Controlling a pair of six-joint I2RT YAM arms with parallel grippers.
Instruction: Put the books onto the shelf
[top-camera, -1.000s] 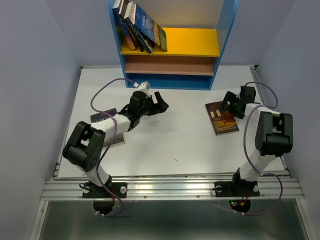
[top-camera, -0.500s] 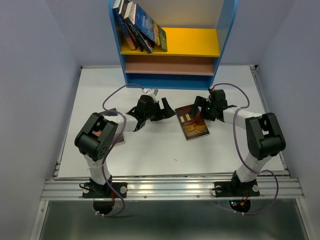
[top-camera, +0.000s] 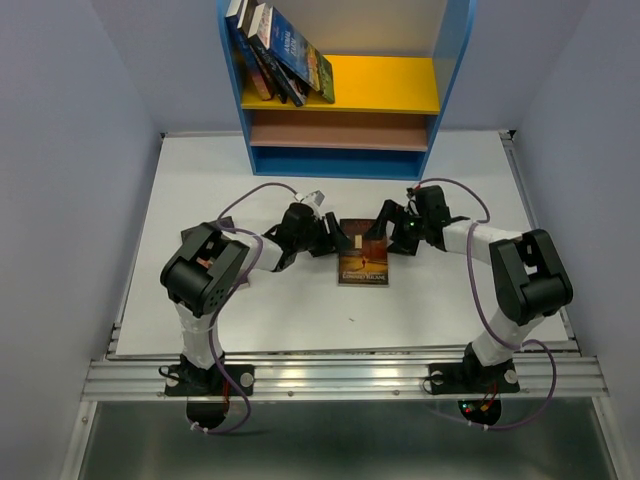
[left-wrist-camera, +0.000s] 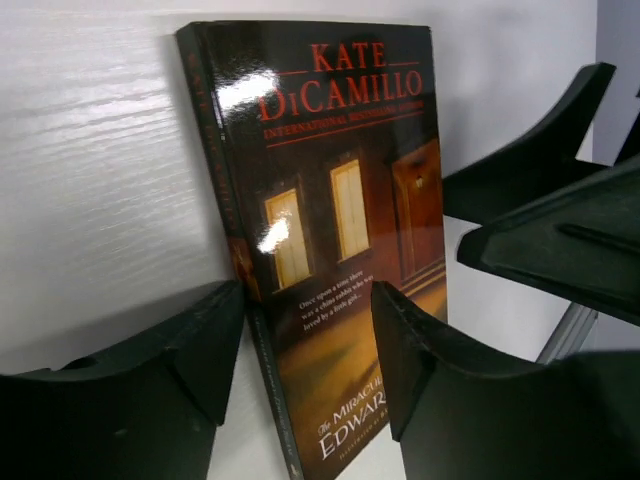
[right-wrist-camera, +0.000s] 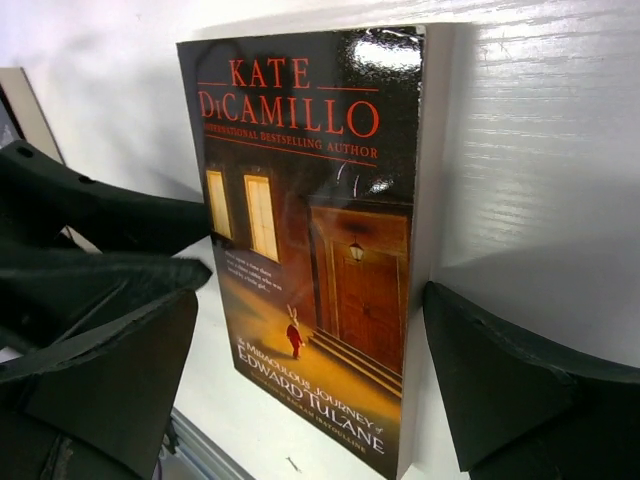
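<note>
One dark book (top-camera: 362, 262) with "Kate DiCamillo" in red lies flat at the table's middle, between both grippers. My left gripper (top-camera: 338, 240) is at its left edge. In the left wrist view the book (left-wrist-camera: 330, 200) has its spine between the partly narrowed jaws of that gripper (left-wrist-camera: 310, 330); one finger (left-wrist-camera: 150, 380) stands left of the spine with a gap, the other over the cover. My right gripper (top-camera: 385, 232) is at its upper right, open wide (right-wrist-camera: 310, 310) astride the book (right-wrist-camera: 320, 230). Several books (top-camera: 280, 55) lean on the shelf's (top-camera: 450, 60) yellow board.
Another book (top-camera: 203, 236) lies on the table under my left arm. The brown lower board (top-camera: 340, 130) of the shelf holds nothing. Each wrist view shows the other gripper's black fingers (left-wrist-camera: 540, 170) (right-wrist-camera: 90, 220) close by. A metal rail (top-camera: 340, 375) runs along the table's near edge.
The right gripper slid the book leftward from the table's right side to the middle. The left gripper moved right to meet it, and its jaws have narrowed.
</note>
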